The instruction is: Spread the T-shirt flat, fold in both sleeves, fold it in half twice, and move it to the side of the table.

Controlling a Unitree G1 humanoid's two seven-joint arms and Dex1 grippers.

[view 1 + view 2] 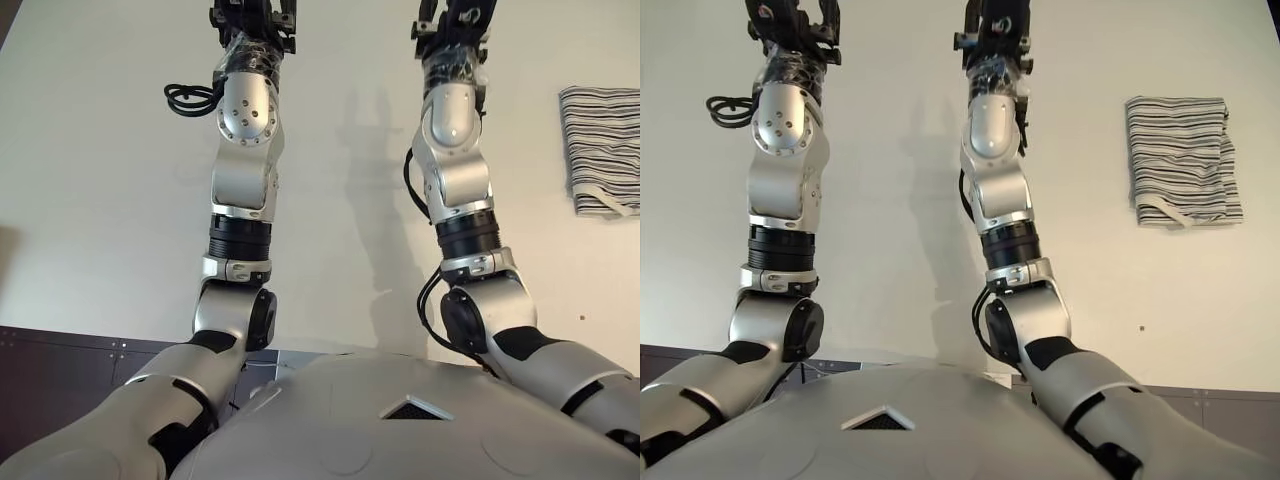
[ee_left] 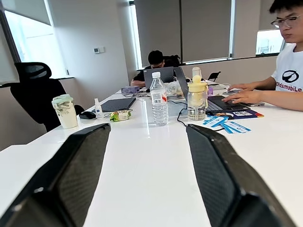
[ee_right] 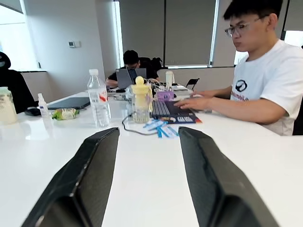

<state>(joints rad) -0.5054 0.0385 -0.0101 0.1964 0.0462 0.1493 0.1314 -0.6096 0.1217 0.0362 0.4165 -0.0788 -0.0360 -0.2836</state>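
Note:
The striped T-shirt (image 1: 1180, 160) lies folded into a small rectangle on the white table (image 1: 100, 150), off to the right, with its neckband showing at the near edge. Both arms stretch forward over the middle of the table, well left of the shirt. My left gripper (image 2: 147, 127) is open well above the tabletop, with nothing between its dark fingers (image 2: 80, 165). Parallel to it, my right gripper (image 3: 149, 130) is also open and holds nothing. Neither gripper touches the shirt.
At the table's far end stand a clear water bottle (image 2: 159, 101), a yellow-lidded bottle (image 2: 196, 99), a lidded cup (image 2: 65, 111), a laptop (image 2: 222, 101) with a cable, and blue cards (image 2: 222, 124). A black office chair (image 2: 35, 94) stands beside the table.

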